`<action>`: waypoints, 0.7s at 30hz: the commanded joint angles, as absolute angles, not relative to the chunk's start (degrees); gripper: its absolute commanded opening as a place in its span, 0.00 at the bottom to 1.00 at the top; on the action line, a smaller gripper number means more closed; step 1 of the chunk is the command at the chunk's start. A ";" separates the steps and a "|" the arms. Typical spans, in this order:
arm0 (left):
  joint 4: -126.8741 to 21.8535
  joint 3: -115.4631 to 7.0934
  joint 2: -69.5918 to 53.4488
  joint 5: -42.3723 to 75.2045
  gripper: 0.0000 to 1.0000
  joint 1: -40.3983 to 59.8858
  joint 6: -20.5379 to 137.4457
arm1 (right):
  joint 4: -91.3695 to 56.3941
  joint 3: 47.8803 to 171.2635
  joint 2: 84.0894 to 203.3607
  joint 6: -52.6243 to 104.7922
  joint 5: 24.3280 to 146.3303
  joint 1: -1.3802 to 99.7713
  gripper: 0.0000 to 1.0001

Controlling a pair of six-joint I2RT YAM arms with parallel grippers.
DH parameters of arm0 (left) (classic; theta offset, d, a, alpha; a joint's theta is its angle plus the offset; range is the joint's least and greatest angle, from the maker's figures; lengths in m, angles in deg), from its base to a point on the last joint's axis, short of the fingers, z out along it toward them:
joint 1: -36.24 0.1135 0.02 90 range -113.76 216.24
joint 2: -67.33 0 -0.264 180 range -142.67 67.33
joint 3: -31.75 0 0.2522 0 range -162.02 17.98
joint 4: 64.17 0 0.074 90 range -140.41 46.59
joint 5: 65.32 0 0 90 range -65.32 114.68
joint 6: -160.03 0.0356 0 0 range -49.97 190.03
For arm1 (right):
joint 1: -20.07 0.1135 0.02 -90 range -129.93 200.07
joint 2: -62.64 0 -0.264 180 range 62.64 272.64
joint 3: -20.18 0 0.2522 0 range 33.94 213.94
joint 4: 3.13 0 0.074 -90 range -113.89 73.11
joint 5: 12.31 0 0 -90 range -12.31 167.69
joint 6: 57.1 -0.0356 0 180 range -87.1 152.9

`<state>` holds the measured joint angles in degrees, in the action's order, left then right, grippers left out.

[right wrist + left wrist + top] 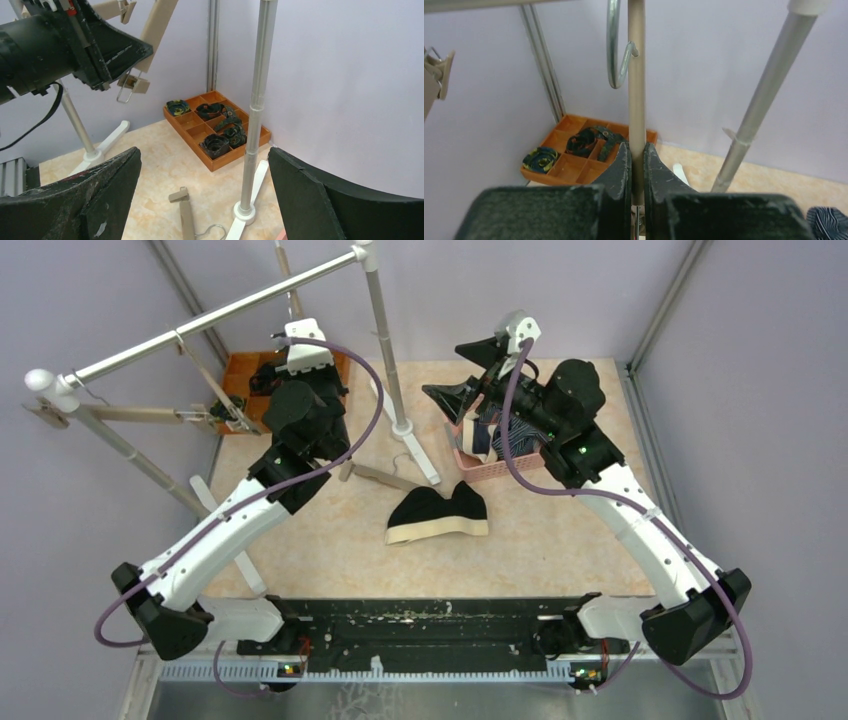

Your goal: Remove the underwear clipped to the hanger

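Observation:
My left gripper (637, 147) is shut on the beige bar of a hanger (636, 90), whose metal hook (616, 50) curls above. In the top view it is (238, 408) near the rack's right end. The right wrist view shows this hanger (155, 25) tilted, and the clip (132, 82) at its lower end holds nothing. Black underwear with a beige waistband (440, 515) lies on the table. Striped underwear (497, 435) lies in a pink basket (480, 468). My right gripper (460, 372) is open and empty above that basket, and in its own view (202, 150) too.
A second beige hanger (130, 415) hangs on the silver rack bar (210, 318). Another hanger (187, 215) lies on the table by the rack's upright pole (255, 110). An orange tray (197, 132) of rolled belts stands at the back wall.

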<state>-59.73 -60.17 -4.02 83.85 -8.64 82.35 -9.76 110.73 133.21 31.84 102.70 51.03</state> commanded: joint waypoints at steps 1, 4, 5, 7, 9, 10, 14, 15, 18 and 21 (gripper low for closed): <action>-85.25 -59.73 -4.69 84.95 0.00 -8.71 96.90 | -7.91 112.44 132.53 32.25 102.12 50.84 0.97; -90.55 -59.37 -5.14 84.35 0.00 -8.05 98.37 | -7.40 111.72 132.43 31.68 102.21 50.83 0.97; -92.09 -59.30 -5.30 84.17 0.00 -7.75 98.70 | -7.26 111.53 132.43 31.47 102.20 50.83 0.97; -95.43 -58.70 -5.87 84.34 0.00 -7.35 99.82 | -6.99 111.02 132.43 30.96 102.44 50.83 0.97; -98.40 -57.69 -6.05 84.38 0.00 -6.87 100.38 | -7.04 110.59 132.34 30.61 102.64 50.83 0.97; -98.88 -57.39 -6.06 84.21 0.00 -6.49 100.00 | -7.12 110.49 132.22 30.44 102.71 50.84 0.97; -88.40 -58.92 -6.44 81.83 0.00 -3.16 89.48 | -7.60 109.44 130.97 30.20 102.65 50.83 0.97; -83.67 -59.57 -6.43 80.66 0.00 -1.85 85.49 | -7.78 109.13 130.57 30.21 102.68 50.83 0.97; -72.50 -60.85 -6.43 75.64 0.00 3.00 73.81 | -8.60 108.32 129.41 29.78 102.88 50.83 0.97; -65.49 -61.88 -7.13 70.88 0.00 6.30 66.76 | -8.96 107.19 128.14 29.48 102.96 50.83 0.97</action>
